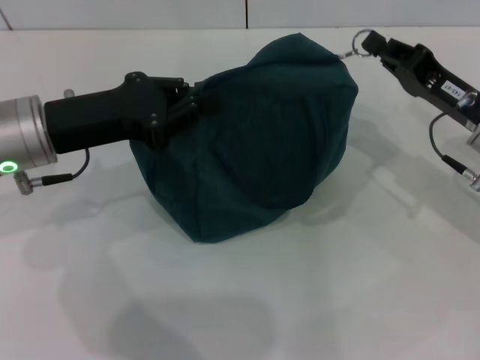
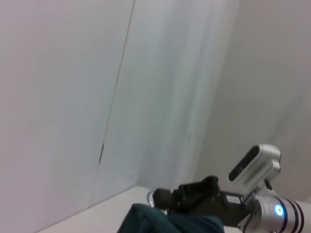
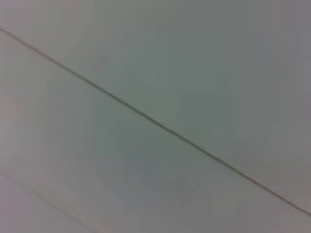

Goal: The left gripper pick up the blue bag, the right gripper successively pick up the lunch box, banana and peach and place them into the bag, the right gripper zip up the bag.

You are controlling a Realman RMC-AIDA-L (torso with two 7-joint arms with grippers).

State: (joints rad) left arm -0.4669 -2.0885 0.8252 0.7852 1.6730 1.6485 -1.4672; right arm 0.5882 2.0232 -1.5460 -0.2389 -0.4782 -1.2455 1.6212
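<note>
The dark blue-green soft fabric bag [image 1: 247,142] sits bulging on the white matte table [image 1: 247,315], and no lunch box, banana or peach is visible outside it, so I judge that the packing is done and the zipping is in hand or almost finished. The left gripper [image 1: 191,101] comes in from the side and its black jaws are clamped on a fold of cloth at the upper edge of the bag; the bulk of the bag lies just beyond and below these jaws. The right gripper [image 1: 373,45] is at the opposite upper corner of the bag, and its jaws are closed on a small metal ring zipper pull [image 1: 364,41], which is joined by a short link to the bag corner just in front of the fingertips. The risk from here is mostly in the pull: the ring is thin and smooth, so it could slip out from between the jaws if the right arm draws at a bad angle. If the left jaws lose the fold, the bag would follow the pull and the zipper would not run. Loose cloth could also catch in the slider. The table is plain and shows soft shadows. Behind it stand pale wall panels [image 2: 73,97] with thin dark seams.
</note>
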